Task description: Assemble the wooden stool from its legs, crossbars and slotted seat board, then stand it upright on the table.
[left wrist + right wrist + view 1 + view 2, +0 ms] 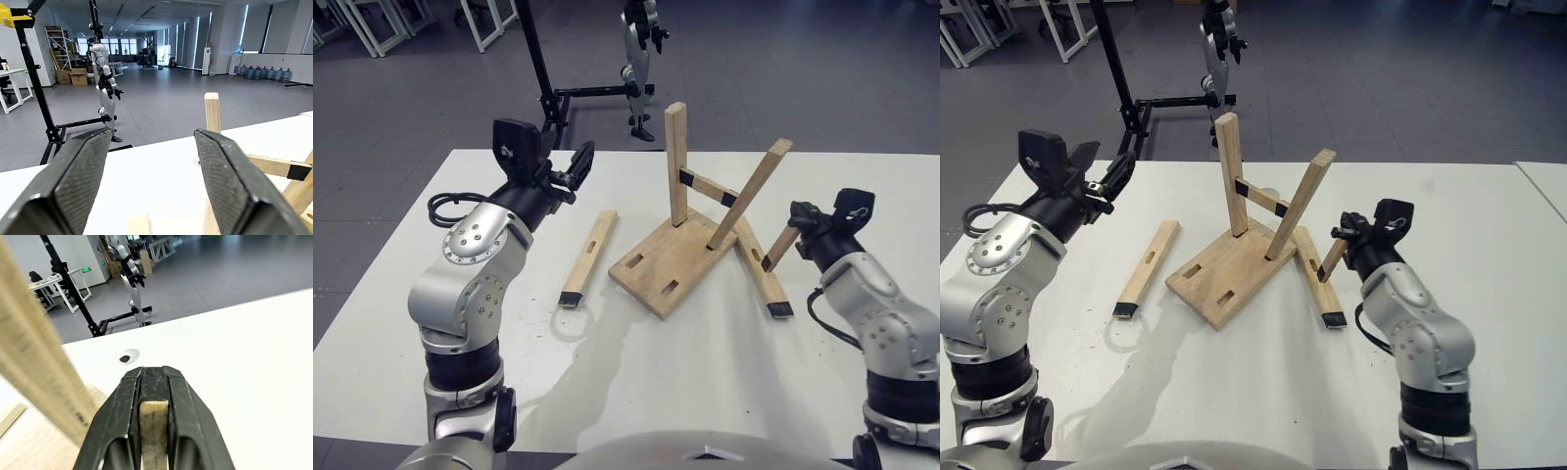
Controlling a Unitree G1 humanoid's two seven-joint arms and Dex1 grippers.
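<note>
Right of the pale slotted wooden seat board (658,262) lying on the white bench (705,372), the right end effector (154,396) pinches a short wooden crossbar (780,248), seemingly ready for fitting; the left end effector (151,147) hovers spread opposite.

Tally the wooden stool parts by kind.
Seat board: 1
Legs: 4, two standing in it, two lying loose
Crossbars: 2, one joining the standing legs, one in the right gripper
Total: 7
</note>
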